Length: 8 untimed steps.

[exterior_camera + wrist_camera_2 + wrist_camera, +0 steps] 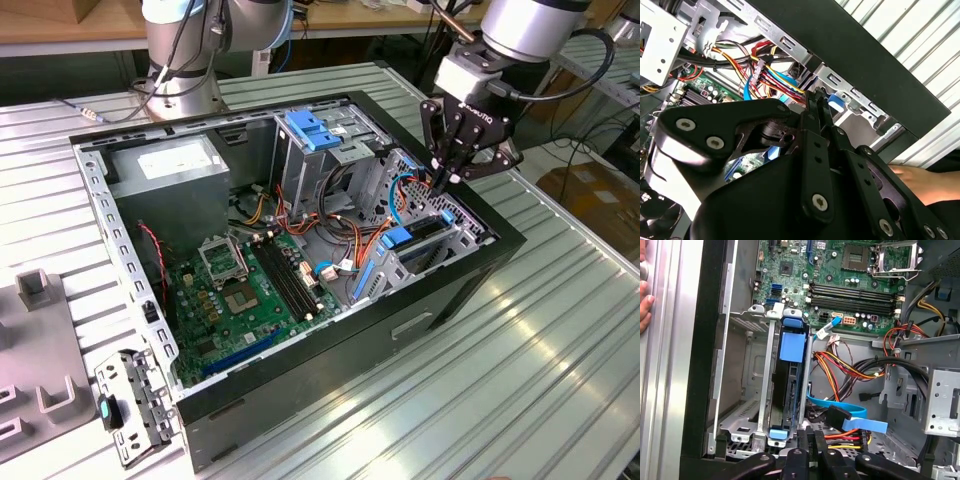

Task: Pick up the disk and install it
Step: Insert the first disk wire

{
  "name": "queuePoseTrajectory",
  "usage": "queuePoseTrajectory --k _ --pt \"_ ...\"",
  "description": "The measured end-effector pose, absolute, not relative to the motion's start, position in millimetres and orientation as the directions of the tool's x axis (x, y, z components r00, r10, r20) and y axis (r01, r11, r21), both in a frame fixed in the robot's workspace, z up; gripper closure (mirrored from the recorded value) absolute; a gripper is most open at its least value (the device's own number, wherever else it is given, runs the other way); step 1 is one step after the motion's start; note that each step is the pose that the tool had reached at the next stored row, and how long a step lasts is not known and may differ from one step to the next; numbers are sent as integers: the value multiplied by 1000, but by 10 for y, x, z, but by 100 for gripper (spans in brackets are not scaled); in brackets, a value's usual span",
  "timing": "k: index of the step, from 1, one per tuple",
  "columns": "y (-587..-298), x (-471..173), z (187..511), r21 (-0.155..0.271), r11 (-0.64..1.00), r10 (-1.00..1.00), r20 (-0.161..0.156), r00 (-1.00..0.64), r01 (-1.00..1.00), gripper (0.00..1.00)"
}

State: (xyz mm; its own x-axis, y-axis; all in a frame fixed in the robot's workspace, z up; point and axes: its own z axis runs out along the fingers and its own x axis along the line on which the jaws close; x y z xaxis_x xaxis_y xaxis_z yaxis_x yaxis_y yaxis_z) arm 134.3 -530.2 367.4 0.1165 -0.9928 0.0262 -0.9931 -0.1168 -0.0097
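Note:
The disk (790,390) stands on edge in a metal drive bay (735,400) at the front of the open computer case (400,320), with blue rail tabs at both ends. In the exterior view the disk (428,229) sits in the bay at the case's right end. My gripper (441,181) hangs just above that bay, beside the blue and orange cables, with its fingers (805,442) nearly closed. In the second wrist view the gripper (818,102) points down at the bay's edge.
A person's hand (645,305) rests on the table beside the case; the hand (912,177) is well away from the gripper. Inside the case are a motherboard (245,290), a power supply (170,170), loose cables (850,365) and a blue bracket (315,130). Grey fixtures (45,350) stand at the exterior view's left.

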Motion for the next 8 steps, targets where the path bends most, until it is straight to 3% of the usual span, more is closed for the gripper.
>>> queuePoseTrajectory --k 8 --pt "-5302 1300 3640 -23 -108 -994 31 107 -994 84"
